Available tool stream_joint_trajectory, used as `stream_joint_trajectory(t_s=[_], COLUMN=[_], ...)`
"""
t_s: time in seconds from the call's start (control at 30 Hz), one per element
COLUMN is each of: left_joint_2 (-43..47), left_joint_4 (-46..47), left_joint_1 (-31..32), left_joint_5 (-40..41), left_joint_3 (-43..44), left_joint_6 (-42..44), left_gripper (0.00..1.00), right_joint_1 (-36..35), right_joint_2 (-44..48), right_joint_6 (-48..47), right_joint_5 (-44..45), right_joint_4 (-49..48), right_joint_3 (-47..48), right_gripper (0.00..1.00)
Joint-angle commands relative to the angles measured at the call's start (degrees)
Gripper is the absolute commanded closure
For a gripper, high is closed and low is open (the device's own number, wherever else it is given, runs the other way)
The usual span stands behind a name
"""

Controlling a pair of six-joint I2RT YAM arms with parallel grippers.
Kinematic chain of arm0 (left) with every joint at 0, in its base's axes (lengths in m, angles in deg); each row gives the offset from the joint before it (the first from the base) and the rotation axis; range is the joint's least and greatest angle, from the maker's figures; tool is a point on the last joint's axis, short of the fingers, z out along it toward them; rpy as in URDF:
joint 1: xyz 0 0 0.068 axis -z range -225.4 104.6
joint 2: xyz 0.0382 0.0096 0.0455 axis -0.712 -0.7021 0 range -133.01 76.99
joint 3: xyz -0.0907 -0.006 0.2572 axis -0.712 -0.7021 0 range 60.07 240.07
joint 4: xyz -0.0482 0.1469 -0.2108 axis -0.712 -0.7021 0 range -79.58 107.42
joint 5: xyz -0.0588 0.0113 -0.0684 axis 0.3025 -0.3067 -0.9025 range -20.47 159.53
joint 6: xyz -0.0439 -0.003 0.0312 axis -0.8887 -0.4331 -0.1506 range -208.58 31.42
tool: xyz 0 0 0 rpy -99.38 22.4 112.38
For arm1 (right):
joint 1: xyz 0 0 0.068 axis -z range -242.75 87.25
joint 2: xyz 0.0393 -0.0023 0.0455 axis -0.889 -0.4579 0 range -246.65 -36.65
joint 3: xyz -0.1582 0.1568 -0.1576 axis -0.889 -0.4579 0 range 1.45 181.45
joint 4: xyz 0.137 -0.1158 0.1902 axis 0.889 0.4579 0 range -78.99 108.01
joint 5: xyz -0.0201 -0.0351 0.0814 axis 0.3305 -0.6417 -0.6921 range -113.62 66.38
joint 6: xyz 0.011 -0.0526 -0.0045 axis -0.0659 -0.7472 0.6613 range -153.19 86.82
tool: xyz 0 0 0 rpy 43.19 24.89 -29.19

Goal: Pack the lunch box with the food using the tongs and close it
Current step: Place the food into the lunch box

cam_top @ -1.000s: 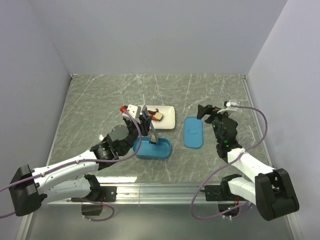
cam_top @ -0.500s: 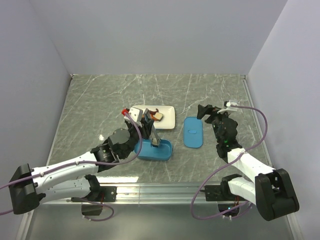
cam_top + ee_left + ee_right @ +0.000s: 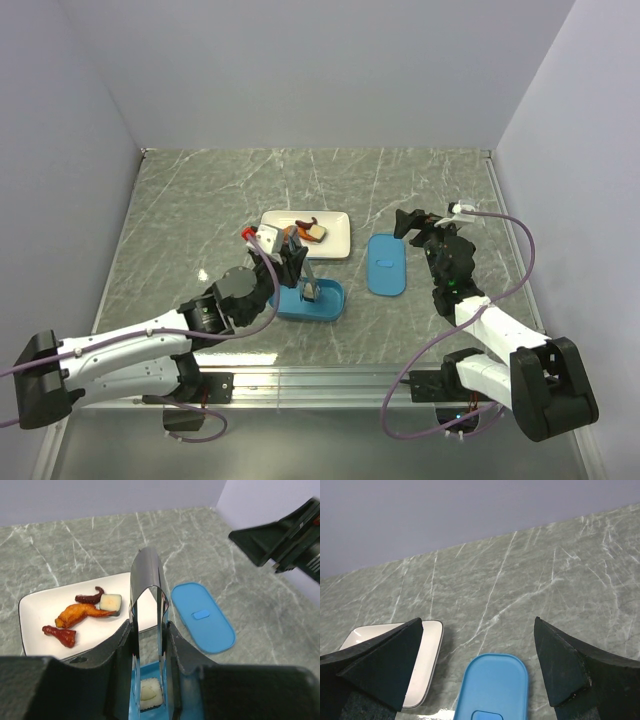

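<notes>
My left gripper (image 3: 296,262) (image 3: 148,630) is shut on the grey metal tongs (image 3: 305,275) (image 3: 147,580), which point down into the blue lunch box (image 3: 330,300) (image 3: 149,670). A whitish food cube (image 3: 150,694) sits between the tong tips, low inside the box. More food lies on the white plate (image 3: 335,240) (image 3: 40,610): an orange piece (image 3: 80,614), a dark red piece (image 3: 60,635), a dark curved bit (image 3: 90,597) and another cube (image 3: 110,602). The flat blue lid (image 3: 386,264) (image 3: 202,616) (image 3: 492,687) lies right of the box. My right gripper (image 3: 425,222) (image 3: 479,625) hangs open above the lid's far end, holding nothing.
The box, plate and lid sit close together mid-table on grey marbled tabletop (image 3: 200,210). Pale walls enclose the table at the back and on both sides. A metal rail (image 3: 300,380) runs along the near edge by the arm bases.
My left gripper has come nearer and lower, bringing the tong tips and the cube down into the box. The right arm has not moved.
</notes>
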Motion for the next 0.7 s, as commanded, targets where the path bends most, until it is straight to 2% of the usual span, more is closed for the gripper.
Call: stream_joint_trajectory(t_s=[0.0,0.1,0.27,0.43,0.57,0.67], left_joint_2=[-2.6,-4.0,-4.0,-4.1,-4.6,-4.4], left_joint_4=[1.9,1.8,3.1,3.7,4.2,4.9], left_joint_1=[0.4,0.3,0.3,0.3,0.3,0.3], left_joint_5=[1.0,1.6,1.5,1.6,1.9,3.2], left_joint_3=[2.7,3.3,3.1,3.2,3.5,3.5], left_joint_6=[0.2,0.3,0.8,1.2,1.6,2.3], left_gripper=[0.86,0.82,0.62,0.53,0.53,0.57], right_joint_1=[-0.2,-0.2,-0.1,-0.2,-0.2,-0.1], right_joint_2=[1.6,2.1,2.5,2.1,2.1,2.1], right_joint_6=[0.5,0.6,0.6,0.5,0.5,0.5], right_joint_5=[-0.1,0.0,0.1,0.1,0.1,0.2], right_joint_4=[-1.8,-1.7,-1.7,-1.7,-1.7,-1.8], right_joint_3=[-0.3,-0.5,-0.8,-0.6,-0.7,-0.7], right_gripper=[0.02,0.02,0.02,0.02,0.02,0.02])
